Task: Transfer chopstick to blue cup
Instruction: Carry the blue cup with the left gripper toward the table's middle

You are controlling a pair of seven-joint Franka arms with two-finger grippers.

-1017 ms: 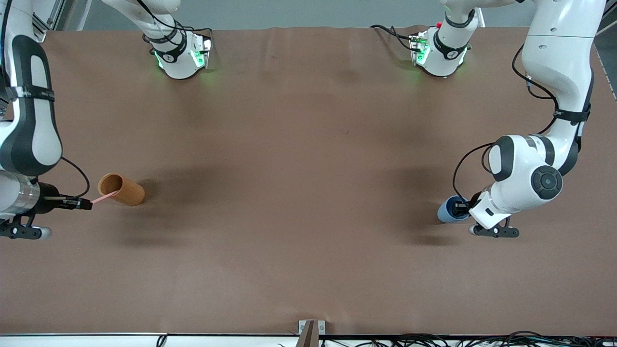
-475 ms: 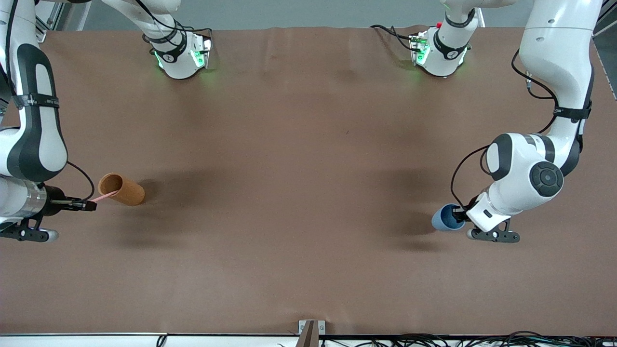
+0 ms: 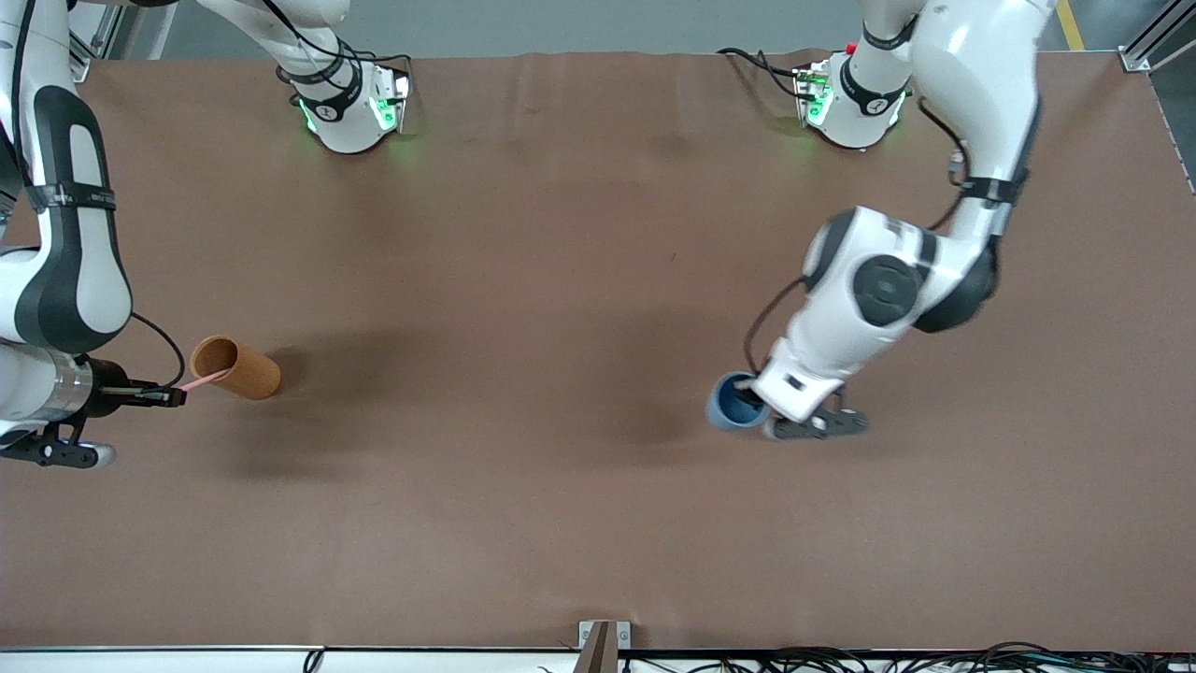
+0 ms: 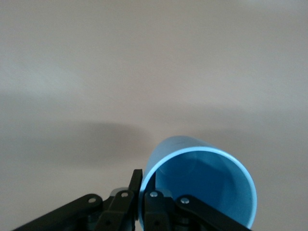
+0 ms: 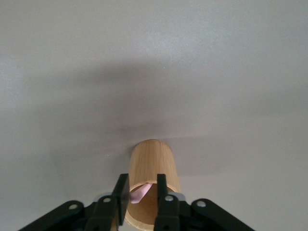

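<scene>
- Table covering: matt brown sheet, cloth- or paper-like, with faint creases near the bases.
- Blue cup: smooth plastic-looking wall, soft sheen inside.
- Orange-brown cup: matt, wood- or bamboo-like surface with fine grain.
- Chopstick: pale pink, smooth.
- Arm shells: glossy white plastic with black joint covers.
- Gripper fingers: matt black, silver fasteners.

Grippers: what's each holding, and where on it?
Left gripper: blue cup, pinched by its rim wall. Right gripper: closing on the chopstick end sticking out of the orange-brown cup.
</scene>
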